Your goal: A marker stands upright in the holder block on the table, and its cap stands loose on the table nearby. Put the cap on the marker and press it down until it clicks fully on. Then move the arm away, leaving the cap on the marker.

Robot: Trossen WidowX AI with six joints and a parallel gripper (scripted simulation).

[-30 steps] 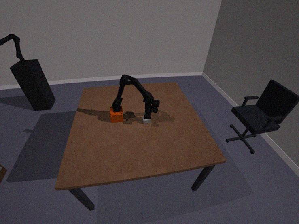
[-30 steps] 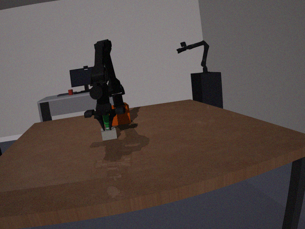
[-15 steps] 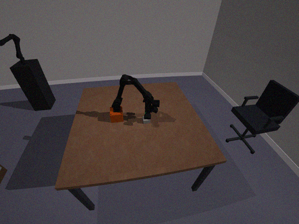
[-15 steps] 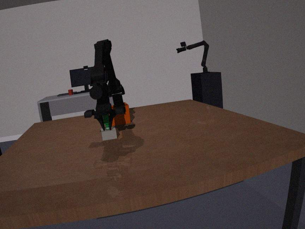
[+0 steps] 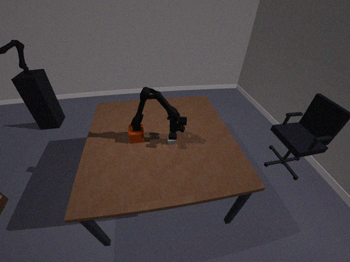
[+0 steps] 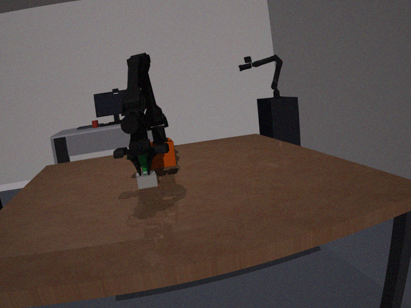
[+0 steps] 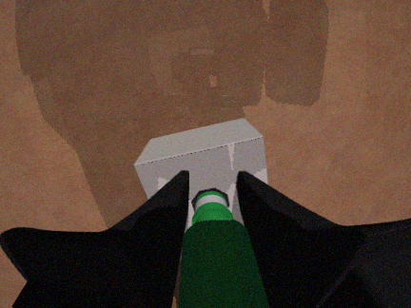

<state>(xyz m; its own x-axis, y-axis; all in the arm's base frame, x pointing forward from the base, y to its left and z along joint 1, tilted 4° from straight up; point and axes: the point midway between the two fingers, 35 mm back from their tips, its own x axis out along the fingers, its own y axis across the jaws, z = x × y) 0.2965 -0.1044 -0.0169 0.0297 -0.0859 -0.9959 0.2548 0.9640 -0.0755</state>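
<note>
The pale grey holder block [image 5: 171, 142] [image 6: 147, 182] [image 7: 205, 146] stands on the table [image 5: 161, 181] [image 6: 265, 215] [image 7: 371, 119]. The green cap [image 6: 142, 161] [image 7: 219, 266] is upright over the block, lined up with the marker [image 7: 211, 200], whose white band shows just above the dark hole. My gripper [image 5: 172, 138] [image 6: 144, 174] [image 7: 213, 179] points down and is shut on the cap, with one finger on each side and the fingertips close above the block's top. The marker's upper part is hidden. I cannot tell whether the cap is seated fully.
The arm's orange base [image 5: 136, 135] [image 6: 170, 154] stands on the table behind the holder block. Off the table are an office chair [image 5: 299, 135], a second arm on a dark pedestal [image 5: 39, 98] [image 6: 280, 116], and a desk with a monitor [image 6: 107, 105] and a red cup [image 6: 95, 123].
</note>
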